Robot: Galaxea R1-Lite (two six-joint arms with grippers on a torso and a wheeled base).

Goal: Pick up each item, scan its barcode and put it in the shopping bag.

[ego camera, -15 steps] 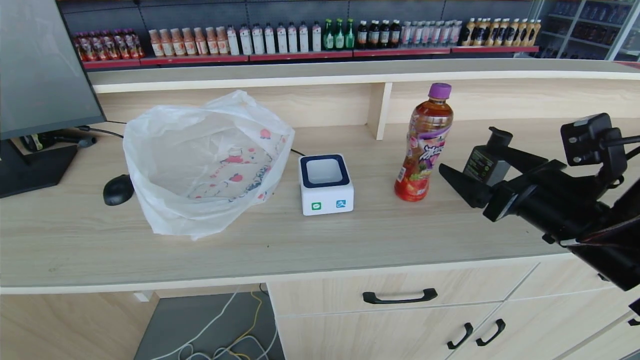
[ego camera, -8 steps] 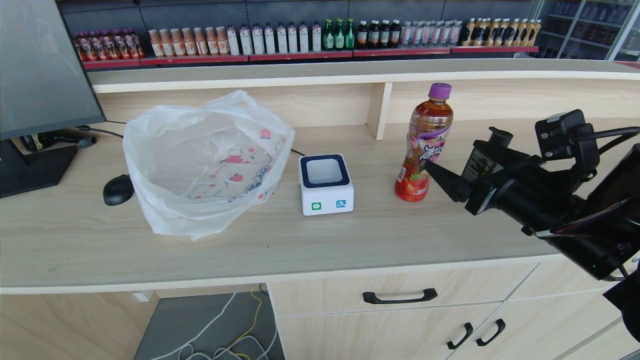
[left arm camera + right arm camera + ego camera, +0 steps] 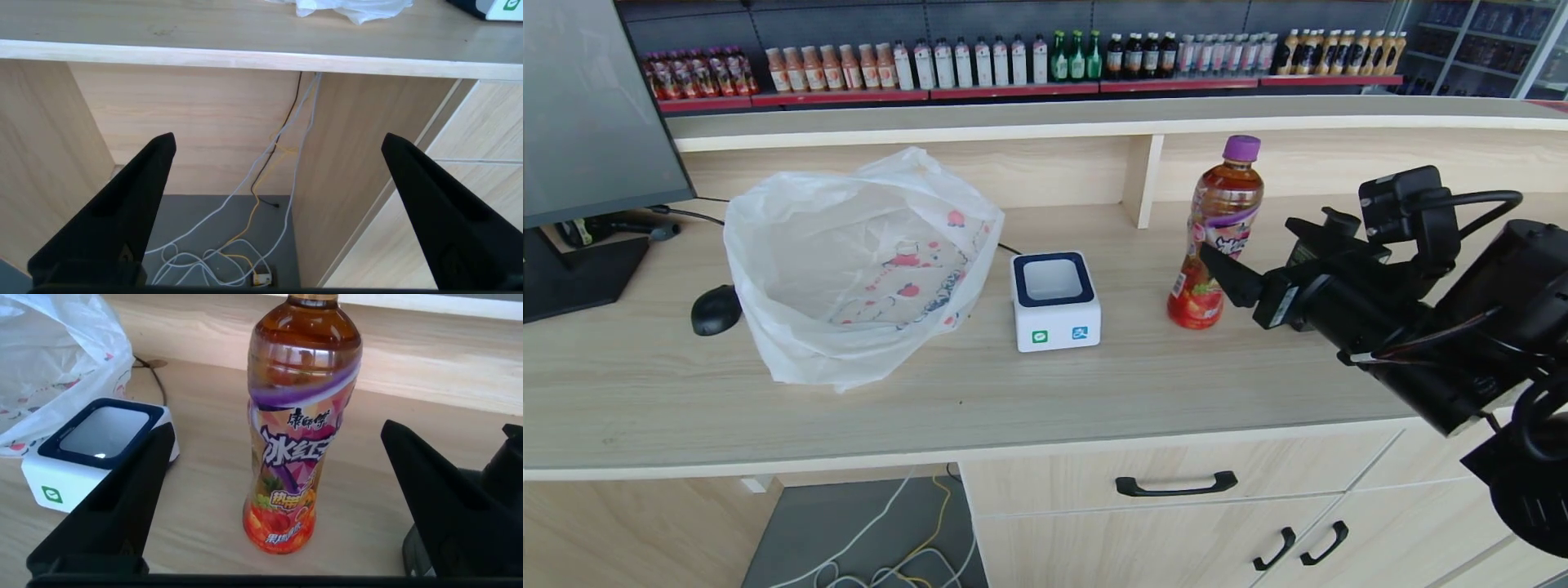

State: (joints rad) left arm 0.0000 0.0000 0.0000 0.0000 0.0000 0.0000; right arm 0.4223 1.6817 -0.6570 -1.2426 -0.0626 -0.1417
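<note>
A tea bottle (image 3: 1217,220) with a purple cap and a red fruit label stands upright on the wooden counter (image 3: 980,392), right of the white scanner box (image 3: 1055,302). My right gripper (image 3: 1246,237) is open just to the bottle's right, level with its lower half. In the right wrist view the tea bottle (image 3: 301,433) stands centred ahead of the right gripper (image 3: 278,429), untouched. A dark bottle (image 3: 1338,220) behind that arm is mostly hidden. The white shopping bag (image 3: 858,261) sits open left of the scanner. My left gripper (image 3: 278,139) hangs open and empty below the counter's front edge.
A black mouse (image 3: 716,310) and a monitor (image 3: 588,106) sit at the counter's left end. A raised ledge with an upright divider (image 3: 1143,180) runs along the back. Drawers with black handles (image 3: 1176,486) lie below the counter, and loose cables (image 3: 245,237) lie on the floor beneath.
My right arm has moved left across the counter, bringing its open gripper from beside the dark bottle up to the tea bottle. Bottle, scanner and bag have stayed put.
</note>
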